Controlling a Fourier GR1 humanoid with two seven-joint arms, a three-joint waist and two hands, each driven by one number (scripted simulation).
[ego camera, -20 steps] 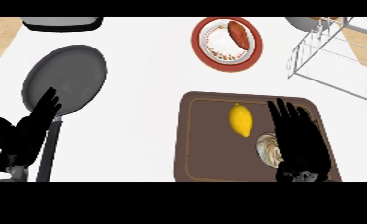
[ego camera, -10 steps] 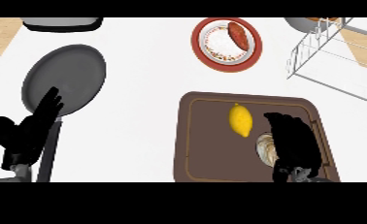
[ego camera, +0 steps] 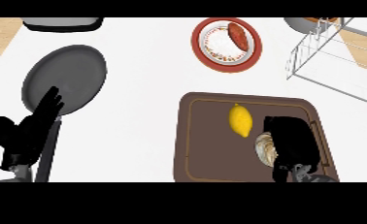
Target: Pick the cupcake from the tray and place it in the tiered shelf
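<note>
Curling down over the cupcake (ego camera: 264, 148) on the tray (ego camera: 208, 167), the right hand (ego camera: 290, 138) fingers (ego camera: 276, 122) are closed around it; a slip could be caused, or the lemon (ego camera: 241, 120) just beside nudged.

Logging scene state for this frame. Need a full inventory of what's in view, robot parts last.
tray: 1, brown, lower right of counter
lemon: 1, yellow, on tray
cupcake: 1, pale wrapper, on tray, partly hidden under right hand
plate: 1, red rim, white centre, top middle
sausage: 1, reddish brown, on plate
pan: 1, dark grey, left
tiered shelf: 1, wire, upper right
grey tray-like object: 1, top left edge
left hand: black, open, lower left
right hand: black, curled round cupcake
</note>
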